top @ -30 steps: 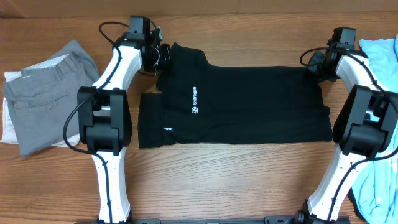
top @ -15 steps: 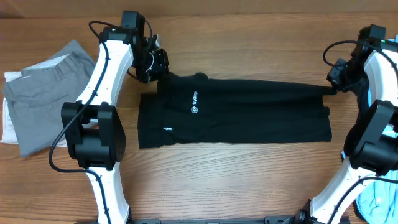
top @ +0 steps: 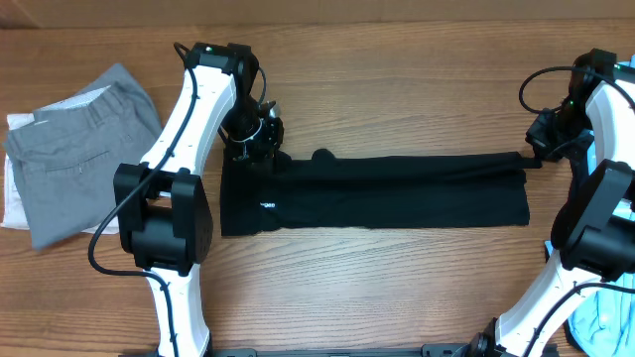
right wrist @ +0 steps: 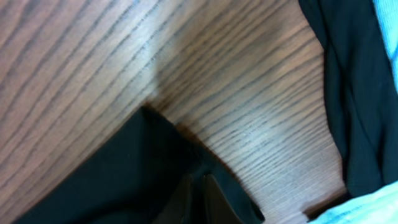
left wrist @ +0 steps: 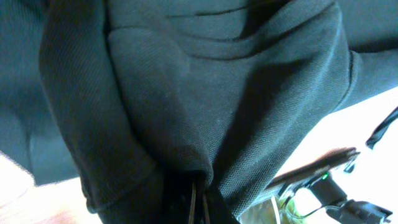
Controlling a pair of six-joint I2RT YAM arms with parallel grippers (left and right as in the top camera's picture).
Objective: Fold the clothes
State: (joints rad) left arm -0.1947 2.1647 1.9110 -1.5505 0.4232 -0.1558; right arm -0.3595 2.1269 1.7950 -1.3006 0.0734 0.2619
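A black shirt (top: 397, 193) lies across the middle of a wooden table (top: 397, 79), folded into a long, narrow band that runs from one end effector to the other. The left end effector (top: 256, 141) sits at the far corner of the shirt on the left side, with its fingers pinched shut on the top layer of cloth. In the left wrist view, dark knit fabric fills almost the whole picture and bunches into folds where it enters the closed fingers at the bottom centre. The right end effector (top: 537, 154) is at the opposite far corner, also closed on the shirt's edge. In the right wrist view, its two fingers meet on a point of black cloth, with bare wood grain just beyond them. Between the two end effectors the upper edge of the shirt is stretched fairly straight, with a small bump near the left end effector. Below that end effector, on the lower layer, is a small white print (top: 268, 204). Well away to the left of the left end effector, a pair of grey trousers (top: 79, 149) lies flat on top of a white garment (top: 12, 198). A light blue garment (top: 595, 307) lies at the table edge, behind and to the right of the right end effector.
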